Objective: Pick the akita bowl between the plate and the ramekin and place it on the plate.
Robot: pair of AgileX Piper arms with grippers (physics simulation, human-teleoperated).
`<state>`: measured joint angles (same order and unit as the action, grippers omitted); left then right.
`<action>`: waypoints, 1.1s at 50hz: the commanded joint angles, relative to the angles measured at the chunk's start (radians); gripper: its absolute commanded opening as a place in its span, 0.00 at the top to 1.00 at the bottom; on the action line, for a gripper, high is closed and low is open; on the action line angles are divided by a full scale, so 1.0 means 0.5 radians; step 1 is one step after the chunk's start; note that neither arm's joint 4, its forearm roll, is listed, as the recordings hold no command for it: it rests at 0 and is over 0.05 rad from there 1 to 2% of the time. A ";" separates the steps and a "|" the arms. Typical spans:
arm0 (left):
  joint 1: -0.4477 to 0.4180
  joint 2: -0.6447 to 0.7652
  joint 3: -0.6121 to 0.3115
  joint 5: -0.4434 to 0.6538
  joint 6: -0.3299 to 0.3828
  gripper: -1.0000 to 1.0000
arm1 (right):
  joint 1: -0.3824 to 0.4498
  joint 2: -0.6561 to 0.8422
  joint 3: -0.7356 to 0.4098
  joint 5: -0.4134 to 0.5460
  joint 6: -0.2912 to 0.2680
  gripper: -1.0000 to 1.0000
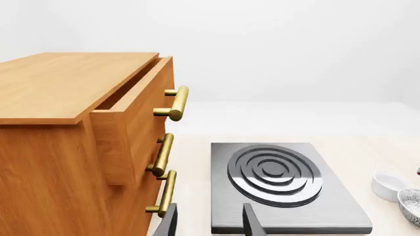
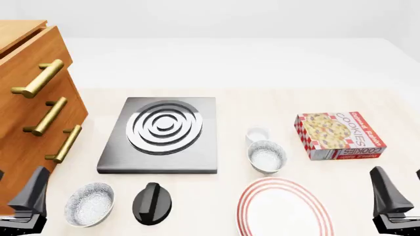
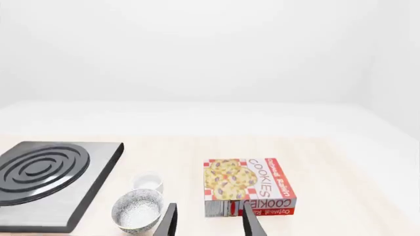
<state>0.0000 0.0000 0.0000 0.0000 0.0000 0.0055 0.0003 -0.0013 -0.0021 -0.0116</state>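
Observation:
The akita bowl [image 2: 266,157], white inside with grey speckles, stands between the small white ramekin [image 2: 257,133] behind it and the red-ringed plate [image 2: 284,206] in front of it. The right wrist view also shows the akita bowl [image 3: 136,210] and the ramekin [image 3: 147,182]. My right gripper [image 3: 210,223] is open and empty, low at the front right, well short of the bowl. My left gripper [image 1: 210,223] is open and empty at the front left, facing the burner. At the edge of the left wrist view sit the ramekin [image 1: 390,184] and the akita bowl [image 1: 412,204].
A wooden drawer cabinet [image 2: 33,108] with brass handles stands at the left, its top drawer slightly open. A grey burner plate [image 2: 163,132] lies mid-table. A second speckled bowl [image 2: 89,203] and a black knob [image 2: 153,202] sit front left. A cookies box [image 2: 338,135] lies right.

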 commanded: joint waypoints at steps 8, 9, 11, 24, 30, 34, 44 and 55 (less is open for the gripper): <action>0.000 0.000 0.000 0.000 0.000 0.00 | -0.014 0.000 -0.016 -0.025 -0.064 0.00; 0.000 0.000 0.000 0.000 0.000 0.00 | -0.018 0.000 -0.016 -0.018 -0.059 0.00; 0.000 0.000 0.000 0.000 0.000 0.00 | -0.009 0.000 -0.020 -0.012 -0.066 0.00; 0.000 0.000 0.000 0.000 0.000 0.00 | -0.045 0.003 -0.177 0.145 -0.023 0.00; 0.000 0.000 0.000 0.000 0.000 0.00 | 0.003 0.002 -0.366 0.318 -0.043 0.00; 0.000 0.000 0.000 0.000 0.000 0.00 | 0.064 0.010 -0.545 0.472 -0.051 0.00; 0.000 0.000 0.000 0.000 0.000 0.00 | 0.103 0.223 -0.917 0.561 -0.086 0.00; 0.000 0.000 0.000 0.000 0.000 0.00 | 0.220 0.572 -1.470 0.751 -0.103 0.00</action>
<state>0.0000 0.0000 0.0000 0.0000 0.0000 0.0717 0.1552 -0.5236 0.2964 -0.0527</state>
